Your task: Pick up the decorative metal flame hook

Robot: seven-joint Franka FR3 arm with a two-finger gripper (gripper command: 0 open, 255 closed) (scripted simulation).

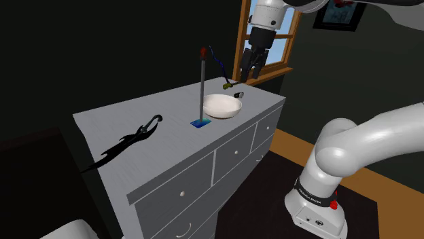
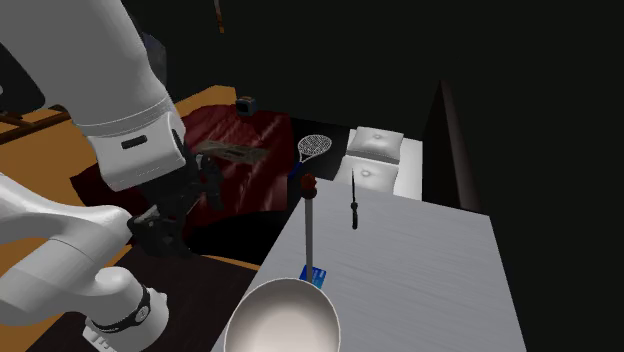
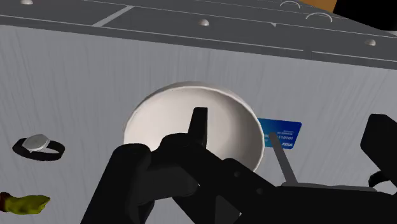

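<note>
While the gripper [image 1: 249, 70] is held high over the end of the dresser [image 1: 173, 146] at the shoulder view's right, just beyond the white bowl [image 1: 222, 106], its fingers are seen apart, with nothing between them. The black flame hook [image 1: 132, 140] is found lying flat at the opposite end of the dresser top, well apart from the gripper and untouched. The approach is judged to be the step in hand. A traverse past the upright rod [image 1: 202, 88] is called for next, then a descent with the fingers set across the hook's thin body.
</note>
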